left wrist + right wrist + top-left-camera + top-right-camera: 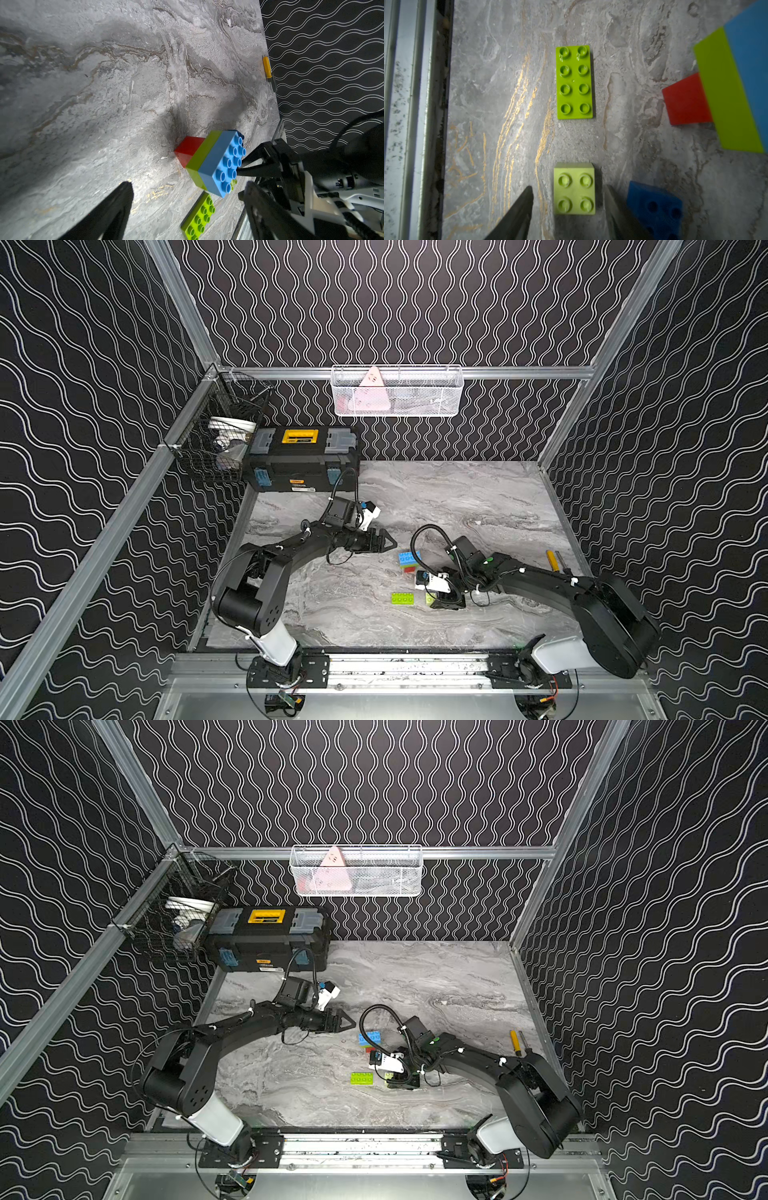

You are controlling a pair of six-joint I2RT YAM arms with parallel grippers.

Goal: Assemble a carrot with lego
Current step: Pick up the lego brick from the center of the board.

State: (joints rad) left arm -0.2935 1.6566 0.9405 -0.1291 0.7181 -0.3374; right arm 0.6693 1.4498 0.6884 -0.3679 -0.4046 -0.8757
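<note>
The right gripper (568,188) stands open astride the small pale green brick (574,193), and neither finger touches it yet. A dark blue brick (656,209) lies just beside one finger, so the gripper should close slowly and centred, then lift straight up. The unfinished carrot (409,562) stands near, red below and light blue on top. The left gripper (388,544) hangs open and empty.

lime brick (574,82) glossy smooth plastic; tabletop (83,104) matt, marble-patterned; frame rail (395,667) scuffed bare metal
</note>
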